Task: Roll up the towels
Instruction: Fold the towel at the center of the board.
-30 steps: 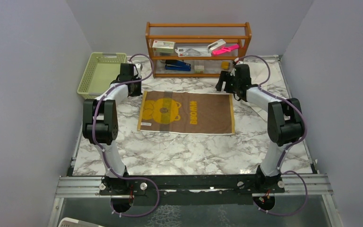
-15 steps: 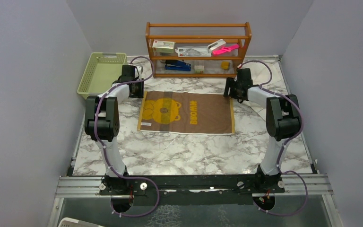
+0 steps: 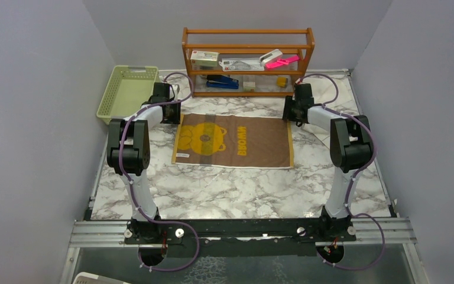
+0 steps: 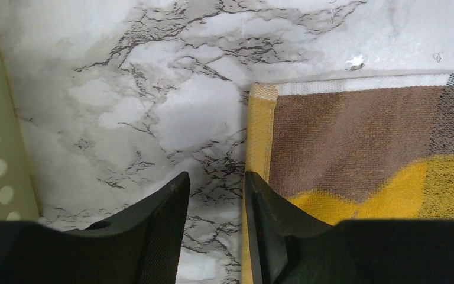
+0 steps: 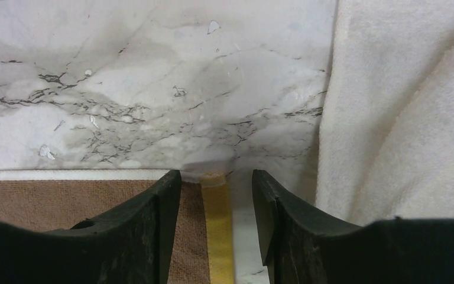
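While the mustard-and-brown towel (image 3: pixel 233 141) is lying flat on the marble worktop (image 3: pixel 236 189), the left gripper (image 4: pixel 216 177) is standing at its far left corner, jaws parted a little, one over the yellow hem, one over bare marble, gripping nothing. The right gripper (image 5: pixel 216 174) is straddling the towel's far right corner, jaws moderately apart either side of the hem, not pinching it. Yellow lettering beside the towel's bear figure (image 3: pixel 204 139) is running sideways, too small to read surely; a white tag (image 3: pixel 182 155) is sitting at its near left corner. The cream towel (image 5: pixel 402 118) is lying bunched just right of the far right corner.
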`<state>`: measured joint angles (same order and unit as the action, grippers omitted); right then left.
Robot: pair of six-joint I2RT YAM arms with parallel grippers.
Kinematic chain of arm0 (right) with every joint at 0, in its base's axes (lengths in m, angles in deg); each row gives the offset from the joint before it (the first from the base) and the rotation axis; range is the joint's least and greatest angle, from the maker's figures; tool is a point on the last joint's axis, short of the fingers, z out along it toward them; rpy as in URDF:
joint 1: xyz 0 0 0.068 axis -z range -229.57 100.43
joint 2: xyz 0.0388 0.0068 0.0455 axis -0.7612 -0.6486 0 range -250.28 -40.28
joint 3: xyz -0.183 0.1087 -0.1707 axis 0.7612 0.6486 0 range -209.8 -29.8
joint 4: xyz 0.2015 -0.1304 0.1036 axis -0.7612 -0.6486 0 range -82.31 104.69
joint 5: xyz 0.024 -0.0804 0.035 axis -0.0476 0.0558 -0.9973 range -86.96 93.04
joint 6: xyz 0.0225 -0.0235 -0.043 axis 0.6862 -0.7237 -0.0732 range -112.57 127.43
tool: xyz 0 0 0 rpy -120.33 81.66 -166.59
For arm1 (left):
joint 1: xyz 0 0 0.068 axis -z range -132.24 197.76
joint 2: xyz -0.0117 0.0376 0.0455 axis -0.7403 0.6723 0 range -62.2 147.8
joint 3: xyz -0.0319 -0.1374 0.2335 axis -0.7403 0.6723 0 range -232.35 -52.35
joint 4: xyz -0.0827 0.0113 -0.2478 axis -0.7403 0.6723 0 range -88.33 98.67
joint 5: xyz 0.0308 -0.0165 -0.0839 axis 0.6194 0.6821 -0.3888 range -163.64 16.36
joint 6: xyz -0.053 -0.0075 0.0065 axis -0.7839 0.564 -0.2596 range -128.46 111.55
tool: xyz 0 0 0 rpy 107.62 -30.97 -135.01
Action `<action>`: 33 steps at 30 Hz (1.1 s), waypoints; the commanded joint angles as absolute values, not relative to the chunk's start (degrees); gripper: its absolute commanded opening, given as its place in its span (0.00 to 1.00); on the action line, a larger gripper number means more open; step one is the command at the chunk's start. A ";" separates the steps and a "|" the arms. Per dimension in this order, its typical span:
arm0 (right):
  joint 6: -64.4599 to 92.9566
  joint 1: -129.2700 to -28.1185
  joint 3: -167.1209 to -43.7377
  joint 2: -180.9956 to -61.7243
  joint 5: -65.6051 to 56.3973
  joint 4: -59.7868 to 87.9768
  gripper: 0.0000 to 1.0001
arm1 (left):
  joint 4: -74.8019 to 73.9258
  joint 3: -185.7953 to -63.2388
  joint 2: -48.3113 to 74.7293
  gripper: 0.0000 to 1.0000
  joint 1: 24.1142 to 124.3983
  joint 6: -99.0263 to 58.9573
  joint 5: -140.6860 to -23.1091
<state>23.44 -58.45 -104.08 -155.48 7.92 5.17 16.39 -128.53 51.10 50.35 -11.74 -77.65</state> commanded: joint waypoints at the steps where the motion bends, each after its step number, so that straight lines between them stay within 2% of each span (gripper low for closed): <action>1: 21.47 -58.44 -105.03 -157.62 11.72 2.69 0.47 | 16.52 -130.22 51.58 0.42 50.26 -12.10 -76.97; 6: 20.66 -58.53 -105.01 -157.62 14.03 1.33 0.43 | 16.47 -130.22 51.47 0.43 50.27 -12.49 -76.81; 12: 21.35 -58.61 -101.69 -153.80 7.76 5.04 0.56 | 16.50 -130.17 50.71 0.43 50.31 -12.60 -76.60; 21: 21.17 -58.61 -97.52 -150.00 0.47 8.09 0.57 | 16.63 -130.10 50.00 0.44 50.27 -12.85 -76.14; 33: 18.18 -60.40 -101.14 -154.24 10.58 2.27 0.51 | 17.47 -130.22 49.61 0.44 50.30 -13.28 -75.43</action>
<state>19.27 -59.94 -99.16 -151.87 7.07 5.19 16.80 -128.53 51.10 50.35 -12.62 -76.99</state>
